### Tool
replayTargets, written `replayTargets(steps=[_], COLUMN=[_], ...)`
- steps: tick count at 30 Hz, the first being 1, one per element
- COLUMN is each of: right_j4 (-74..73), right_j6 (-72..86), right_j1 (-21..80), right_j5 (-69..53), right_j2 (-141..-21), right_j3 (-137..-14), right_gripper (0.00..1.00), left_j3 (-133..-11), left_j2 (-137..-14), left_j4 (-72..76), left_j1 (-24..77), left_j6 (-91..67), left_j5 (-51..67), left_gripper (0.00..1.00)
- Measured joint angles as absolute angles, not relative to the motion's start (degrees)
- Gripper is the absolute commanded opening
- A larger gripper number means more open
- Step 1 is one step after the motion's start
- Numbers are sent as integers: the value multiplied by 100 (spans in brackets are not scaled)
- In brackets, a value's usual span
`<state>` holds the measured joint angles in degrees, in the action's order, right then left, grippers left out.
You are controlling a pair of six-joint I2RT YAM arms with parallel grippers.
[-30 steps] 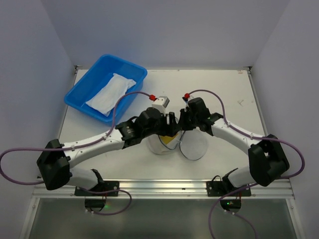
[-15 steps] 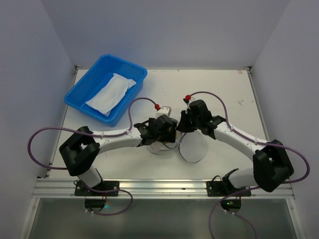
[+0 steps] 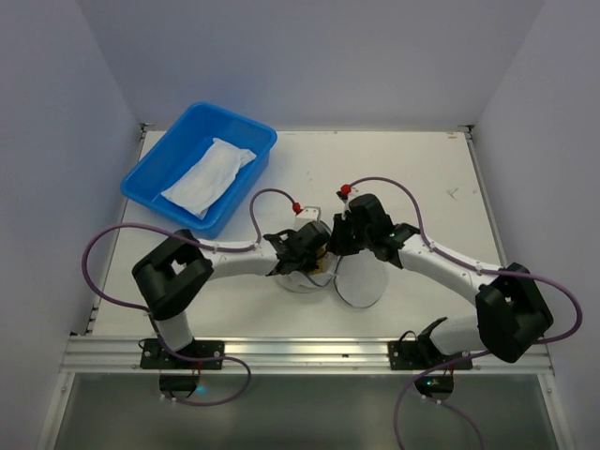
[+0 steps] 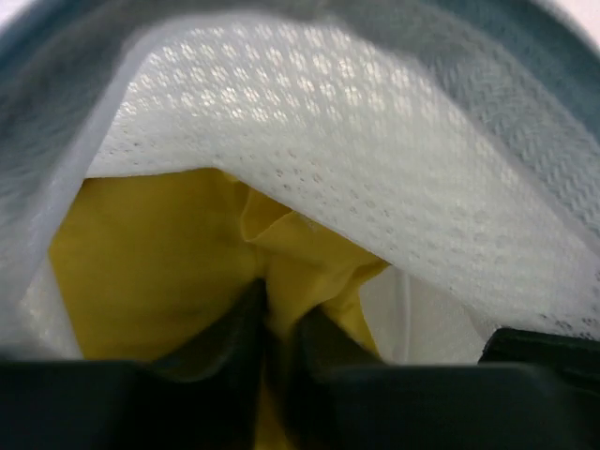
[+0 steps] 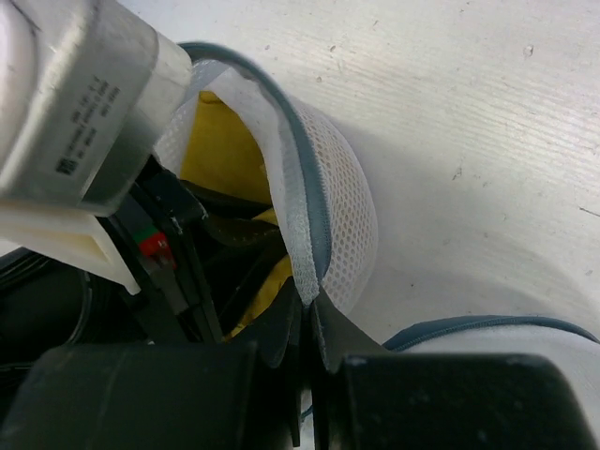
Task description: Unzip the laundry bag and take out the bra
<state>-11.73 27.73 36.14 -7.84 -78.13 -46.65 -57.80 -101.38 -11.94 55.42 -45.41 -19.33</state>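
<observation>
The laundry bag (image 3: 296, 279) sits at the table's middle, its round lid flap (image 3: 362, 281) lying open to the right. In the left wrist view I look into its white mesh wall (image 4: 375, 169). There the mustard-yellow bra (image 4: 159, 272) fills the bottom. My left gripper (image 4: 279, 314) is inside the bag, shut on a raised fold of the bra. My right gripper (image 5: 307, 314) is shut on the bag's grey zipper rim (image 5: 309, 197) and holds the mouth up. In the right wrist view the bra (image 5: 220, 150) shows behind the left wrist's camera housing (image 5: 75, 103).
A blue tub (image 3: 150, 178) holding a flat white cloth (image 3: 208, 175) stands at the back left. Both wrists crowd together over the bag. Purple cables loop from each arm. The white table (image 3: 431, 178) is walled on three sides.
My left gripper has pushed down into the bag and closed from wide open onto the yellow fabric, its elbow swinging to the right. My right gripper has kept its hold on the rim.
</observation>
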Motion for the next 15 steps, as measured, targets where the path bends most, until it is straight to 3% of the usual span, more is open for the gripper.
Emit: replayTargets(steps=[2,8,15], right_j4=[-1157,-1168,-1354], right_j6=[2786,2783,2762], right_j1=[3627,3627,3634], right_j5=[-779,-652,-499], right_j2=[-7813,-7854,-8226], right_j3=[-4661,-4661,-4849], right_gripper=[0,0,0], left_j3=[-5736,-5356,-4646], left_j2=[-10136,-9633,-7647], left_j4=[-1135,-1044,-209], left_j1=[5537,5537,5542], left_j6=[-4591,-4462,-3474], left_j5=[-1931,-1804,-703], left_gripper=[0,0,0])
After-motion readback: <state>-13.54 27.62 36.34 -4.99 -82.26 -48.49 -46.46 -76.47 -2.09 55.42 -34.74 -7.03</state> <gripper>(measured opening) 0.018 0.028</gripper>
